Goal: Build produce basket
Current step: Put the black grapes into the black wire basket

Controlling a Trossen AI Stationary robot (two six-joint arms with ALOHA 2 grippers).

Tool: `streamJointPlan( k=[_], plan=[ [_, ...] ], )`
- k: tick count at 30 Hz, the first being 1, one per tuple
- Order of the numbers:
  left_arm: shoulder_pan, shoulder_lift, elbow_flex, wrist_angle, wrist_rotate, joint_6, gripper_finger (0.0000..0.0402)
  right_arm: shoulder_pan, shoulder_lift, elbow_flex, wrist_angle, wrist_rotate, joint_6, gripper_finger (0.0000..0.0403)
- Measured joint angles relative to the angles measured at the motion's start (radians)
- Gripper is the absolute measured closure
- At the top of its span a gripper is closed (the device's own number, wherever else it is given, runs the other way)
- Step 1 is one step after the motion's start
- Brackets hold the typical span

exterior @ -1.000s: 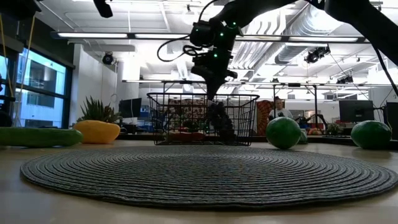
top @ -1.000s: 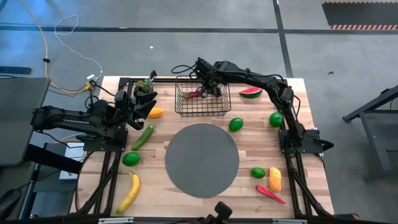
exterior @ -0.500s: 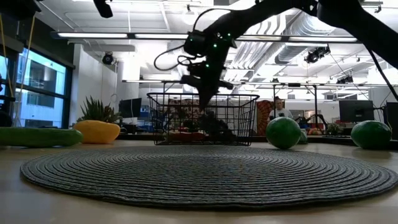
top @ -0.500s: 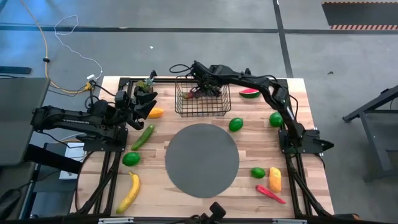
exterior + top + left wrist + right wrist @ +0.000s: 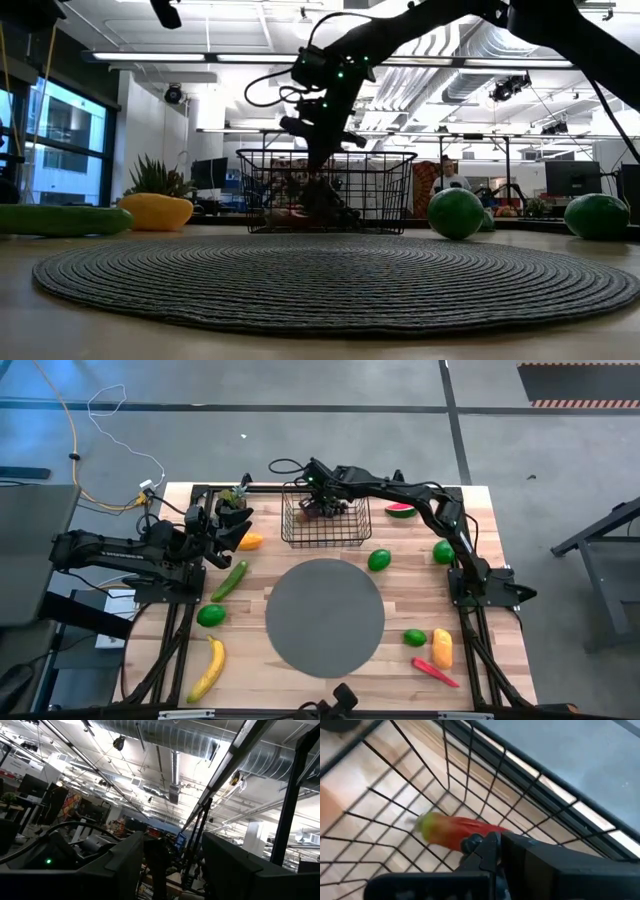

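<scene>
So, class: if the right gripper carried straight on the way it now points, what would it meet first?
Probably the red chilli lying in the wire basket; the right gripper, shut, sits just before it, though depth is unclear.

Four limes (image 5: 379,560), two chillies (image 5: 436,673), one basket (image 5: 326,537)

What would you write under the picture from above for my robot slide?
Right gripper reaches into the wire basket while the left arm waits beside it.

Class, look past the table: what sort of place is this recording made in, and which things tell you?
Probably an open-plan robotics lab or workshop: exposed ceiling ducts, desks with monitors behind, and a wooden table rigged with robot arms and toy produce.
</scene>
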Motion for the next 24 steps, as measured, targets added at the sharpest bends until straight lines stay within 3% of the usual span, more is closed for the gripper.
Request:
streamJointPlan(
  k=[6,14,19,24],
  plan=[
    [0.000,0.000,0.000,0.000,0.000,0.000,0.0209,-0.007,0.005,0.000,0.004,-0.026,0.014,0.0387],
    [0.000,0.000,0.000,0.000,-0.004,0.000,0.0209,-0.012,0.005,0.008,0.028,-0.121,0.014,0.0274],
    [0.000,0.000,0.000,0.000,-0.004,0.000,0.0209,-0.017,0.005,0.089,-0.086,-0.124,-0.098,0.0218],
    [0.000,0.000,0.000,-0.022,-0.027,0.000,0.0209,-0.018,0.004,0.140,-0.275,-0.161,-0.254,0.0203]
  ],
)
